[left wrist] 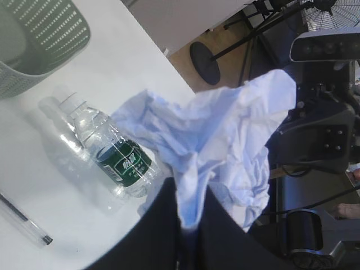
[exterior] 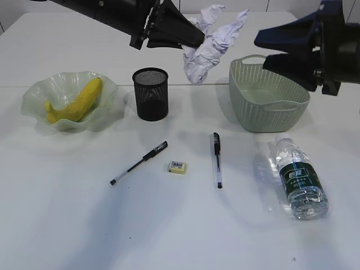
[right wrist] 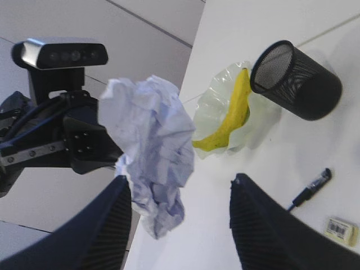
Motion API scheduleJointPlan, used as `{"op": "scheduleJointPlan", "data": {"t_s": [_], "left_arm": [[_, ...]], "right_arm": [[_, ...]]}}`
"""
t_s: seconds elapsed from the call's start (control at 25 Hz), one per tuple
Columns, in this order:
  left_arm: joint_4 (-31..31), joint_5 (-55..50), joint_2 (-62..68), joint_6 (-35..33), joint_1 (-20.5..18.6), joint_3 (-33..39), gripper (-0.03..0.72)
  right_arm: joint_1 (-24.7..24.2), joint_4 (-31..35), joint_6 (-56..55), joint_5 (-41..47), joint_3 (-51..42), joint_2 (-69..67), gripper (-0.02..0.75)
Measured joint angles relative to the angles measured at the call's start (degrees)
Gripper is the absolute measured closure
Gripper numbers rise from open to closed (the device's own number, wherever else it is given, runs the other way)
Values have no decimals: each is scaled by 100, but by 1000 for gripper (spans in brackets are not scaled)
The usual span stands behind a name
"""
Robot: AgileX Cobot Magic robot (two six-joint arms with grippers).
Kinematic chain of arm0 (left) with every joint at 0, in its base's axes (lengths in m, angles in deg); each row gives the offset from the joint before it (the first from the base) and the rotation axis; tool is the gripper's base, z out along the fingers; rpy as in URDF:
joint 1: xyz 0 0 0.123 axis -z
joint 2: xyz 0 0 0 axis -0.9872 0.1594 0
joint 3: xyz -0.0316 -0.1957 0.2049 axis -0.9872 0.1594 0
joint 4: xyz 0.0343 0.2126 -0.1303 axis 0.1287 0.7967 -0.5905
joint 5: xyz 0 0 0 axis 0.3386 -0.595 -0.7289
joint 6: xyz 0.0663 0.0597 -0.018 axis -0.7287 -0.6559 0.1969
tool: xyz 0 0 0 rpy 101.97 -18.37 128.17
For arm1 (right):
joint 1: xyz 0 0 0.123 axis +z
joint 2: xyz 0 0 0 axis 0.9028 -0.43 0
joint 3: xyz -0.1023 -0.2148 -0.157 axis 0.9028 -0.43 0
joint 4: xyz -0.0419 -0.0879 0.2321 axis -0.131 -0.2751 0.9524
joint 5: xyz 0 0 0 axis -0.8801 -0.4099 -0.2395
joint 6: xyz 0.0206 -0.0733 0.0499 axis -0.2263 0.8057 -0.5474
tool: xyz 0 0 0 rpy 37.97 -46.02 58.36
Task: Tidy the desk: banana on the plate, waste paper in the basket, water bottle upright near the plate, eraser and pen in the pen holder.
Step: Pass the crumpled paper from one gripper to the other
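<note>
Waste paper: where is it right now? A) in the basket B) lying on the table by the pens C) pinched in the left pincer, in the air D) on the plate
C: the crumpled waste paper hangs from the shut left pincer, beside the basket, not in it.

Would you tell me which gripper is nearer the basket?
Right. The right gripper hangs just above the basket; the left gripper, holding the crumpled paper, is beyond its left rim.

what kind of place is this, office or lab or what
Most likely a robotics lab or test room set up as a mock desk. A plain white table carries staged desk items, a camera on a stand overlooks it, and the left wrist view shows a bare floor with a fan and tripod legs.
</note>
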Motion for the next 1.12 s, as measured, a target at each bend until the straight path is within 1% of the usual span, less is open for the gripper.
{"op": "scheduleJointPlan", "data": {"t_s": [0.24, 0.36, 0.88, 1.0, 1.04, 1.12], "left_arm": [[0, 0, 0, 0, 6, 0, 689], [0, 0, 0, 0, 6, 0, 689], [0, 0, 0, 0, 6, 0, 689], [0, 0, 0, 0, 6, 0, 689], [0, 0, 0, 0, 6, 0, 689], [0, 0, 0, 0, 6, 0, 689]], "right_arm": [[417, 0, 45, 35, 782, -289, 323], [562, 0, 53, 35, 991, -450, 323], [598, 0, 66, 35, 1039, -798, 324], [598, 0, 66, 23, 1039, -820, 353], [598, 0, 69, 16, 1039, -823, 377], [598, 0, 138, 2, 1039, -833, 448]]}}
